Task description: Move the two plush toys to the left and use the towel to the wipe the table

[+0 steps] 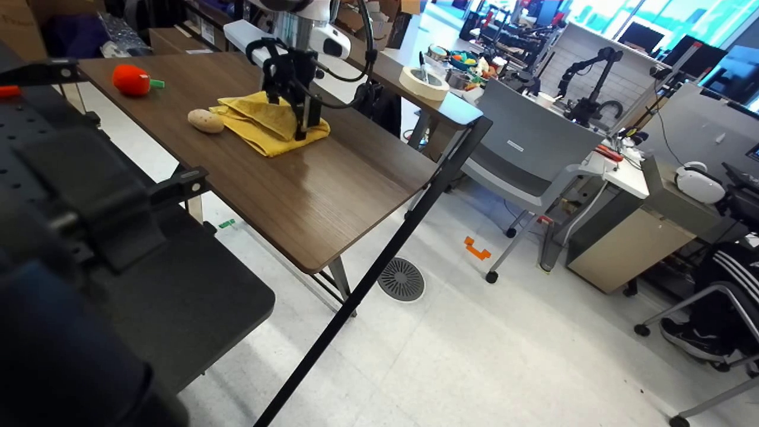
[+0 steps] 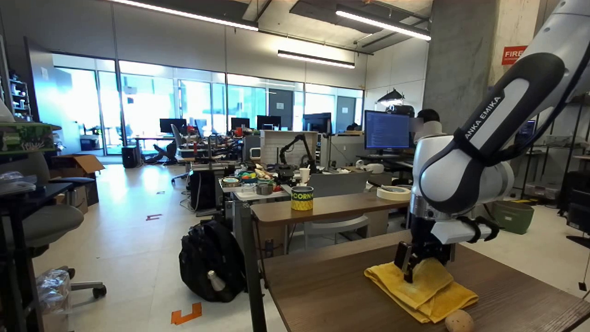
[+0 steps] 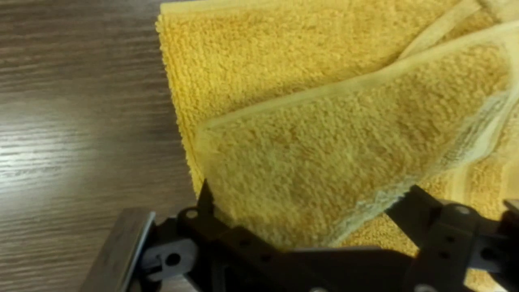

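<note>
Surface (image 1: 341, 204): dark brown, wood-grain, rectangular, rounded corners.

Towel (image 1: 261, 121): one, yellow terry, folded in layers; lies on the surface, towards its far edge in an exterior view, directly under the claw (image 3: 310, 192).

Claw: black, pointing down; fingers (image 3: 417, 211) standing wide apart, a raised fold of the towel between them; whether either touches the cloth cannot be told.

Beige plush toy (image 1: 206, 121): one, oval; on the surface just left of the towel in an exterior view; contact between the two cannot be told.

Red-orange plush toy (image 1: 131, 80): one, rounded, green piece at its right; at the surface's left end, well apart from the towel.

Second surface (image 2: 345, 205): brown, narrow, raised; beyond the first in both exterior views.

Tape roll (image 2: 392, 196): cream, flat on the second surface, right in an exterior view.

Container (image 2: 302, 204): yellow, lettered "CORN", upright on the same surface, left.

Backpack (image 2: 212, 263): black, on the floor (image 2: 124, 258), left of the surface.
</note>
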Motion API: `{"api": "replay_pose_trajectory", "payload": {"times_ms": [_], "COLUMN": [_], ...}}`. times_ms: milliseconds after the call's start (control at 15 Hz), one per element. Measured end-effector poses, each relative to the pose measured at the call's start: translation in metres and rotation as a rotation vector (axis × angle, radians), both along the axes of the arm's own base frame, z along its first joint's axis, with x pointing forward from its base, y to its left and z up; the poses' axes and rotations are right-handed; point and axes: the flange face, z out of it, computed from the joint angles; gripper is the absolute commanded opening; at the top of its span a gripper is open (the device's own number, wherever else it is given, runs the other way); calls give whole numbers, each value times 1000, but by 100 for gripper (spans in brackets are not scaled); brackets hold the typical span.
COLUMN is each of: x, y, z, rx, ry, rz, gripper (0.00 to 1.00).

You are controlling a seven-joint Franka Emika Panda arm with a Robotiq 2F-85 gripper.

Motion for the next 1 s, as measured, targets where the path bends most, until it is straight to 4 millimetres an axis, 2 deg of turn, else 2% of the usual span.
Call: {"api": "replay_pose_trajectory", "payload": {"times_ms": [267, 467, 600, 867, 1000], "x": [1, 10, 19, 25, 23], "y": [-5, -27, -63, -171, -212], "z": [-13, -16, -11, 5, 10], "rx": [-8, -41, -87, -162, -175], "ry": [30, 15, -9, -57, -72], "rz": [-4, -54, -130, -342, -420], "gripper": [100, 100, 100, 100, 100]}}
